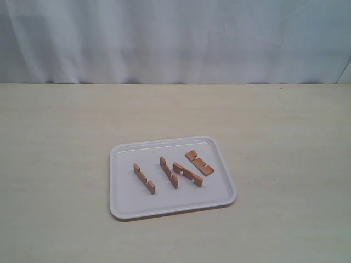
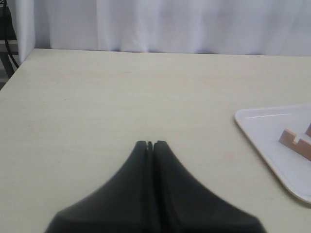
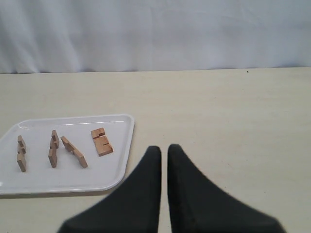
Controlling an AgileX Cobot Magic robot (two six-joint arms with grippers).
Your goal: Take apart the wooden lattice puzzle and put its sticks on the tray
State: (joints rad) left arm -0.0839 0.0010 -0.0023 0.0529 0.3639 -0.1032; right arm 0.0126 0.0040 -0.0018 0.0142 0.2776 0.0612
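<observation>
Beige table [image 1: 285, 164]: four sticks [image 1: 170, 172] on tray [image 1: 123, 208], grippers apart.

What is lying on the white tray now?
On the tray lie four separate wooden sticks, no longer interlocked. Nothing covers them; only their undersides are hidden.

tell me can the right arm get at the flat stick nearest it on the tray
Probably yes. The right pincer sits back over bare table, and nothing stands between it and that stick lying near the tray edge, apart from the other three.
</observation>
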